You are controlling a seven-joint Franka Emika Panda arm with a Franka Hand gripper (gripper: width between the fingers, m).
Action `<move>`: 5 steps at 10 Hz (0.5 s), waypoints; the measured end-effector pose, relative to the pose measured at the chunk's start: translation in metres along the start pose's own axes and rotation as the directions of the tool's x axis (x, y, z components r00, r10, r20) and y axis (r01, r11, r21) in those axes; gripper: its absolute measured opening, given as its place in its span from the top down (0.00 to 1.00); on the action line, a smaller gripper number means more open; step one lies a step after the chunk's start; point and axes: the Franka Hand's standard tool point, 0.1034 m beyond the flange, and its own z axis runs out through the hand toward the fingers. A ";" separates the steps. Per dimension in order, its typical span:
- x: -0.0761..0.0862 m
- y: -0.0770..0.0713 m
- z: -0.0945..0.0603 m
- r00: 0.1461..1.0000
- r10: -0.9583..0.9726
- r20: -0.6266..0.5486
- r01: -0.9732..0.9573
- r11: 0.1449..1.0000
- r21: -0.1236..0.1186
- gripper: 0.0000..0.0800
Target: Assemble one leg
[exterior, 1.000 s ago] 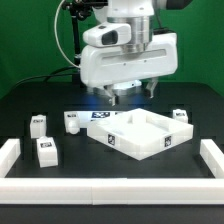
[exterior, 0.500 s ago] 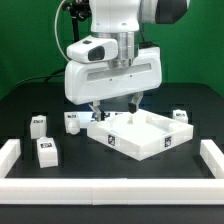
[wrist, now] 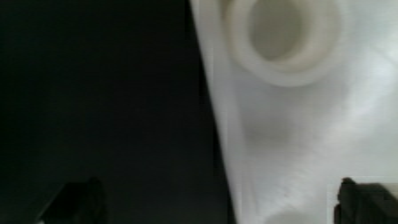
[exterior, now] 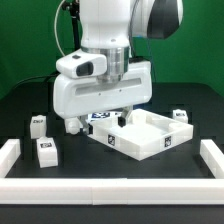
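Several small white legs with tags lie on the black table: one and another at the exterior view's left, one at the right, and one just under the hand's left end. The large white rimmed panel sits in the middle. My gripper is low over the panel's left corner, open and empty. In the wrist view the gripper has dark fingertips wide apart, over a blurred white surface with a round recess. I cannot tell which part that surface is.
The marker board lies flat behind the panel, mostly covered by the hand. White rails run along the table's left, front and right edges.
The arm has moved down and toward the exterior view's left, from above the panel's back edge to low over its left corner. The jaws stay open.
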 end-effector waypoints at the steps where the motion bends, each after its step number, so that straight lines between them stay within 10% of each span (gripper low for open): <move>1: 0.000 -0.005 0.005 1.000 0.009 0.007 -0.009 1.000 0.006 0.19; 5: 0.003 -0.008 0.008 1.000 0.000 -0.001 0.000 1.000 0.002 0.21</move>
